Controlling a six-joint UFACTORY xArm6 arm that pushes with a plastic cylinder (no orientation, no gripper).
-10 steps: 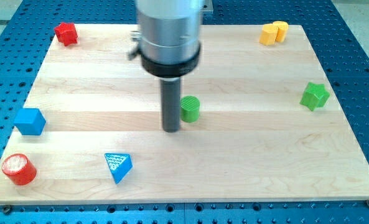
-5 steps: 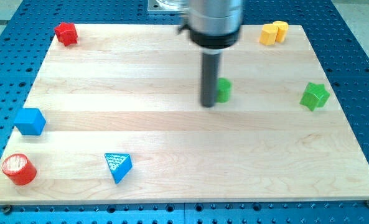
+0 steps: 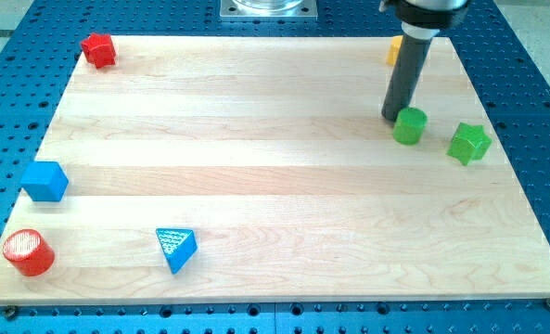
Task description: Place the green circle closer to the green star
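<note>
Filling most of the view, the pale wooden worktop (image 3: 256, 186) lies on a blue perforated base (image 3: 543, 111). My tool is a bare dark rod with no jaws to open or close, holding nothing; it comes down from the far right, and my tip (image 3: 392, 117) rests on the wood touching or just beside the far-left edge of the green circle (image 3: 409, 125). The green star (image 3: 468, 143) sits near the circle on its right, slightly nearer to the viewer, with bare wood between the two and nothing standing in that gap. Behind the rod, at the far right corner, a yellow block (image 3: 394, 50) is mostly hidden, so its shape cannot be made out. All other pieces are well apart on the left side: a blue cube (image 3: 44, 180) at the left edge, a red cylinder (image 3: 27, 251) at the near left corner, a blue triangle (image 3: 176, 249) along the near edge, and a red block (image 3: 98, 49) at the far left corner.
</note>
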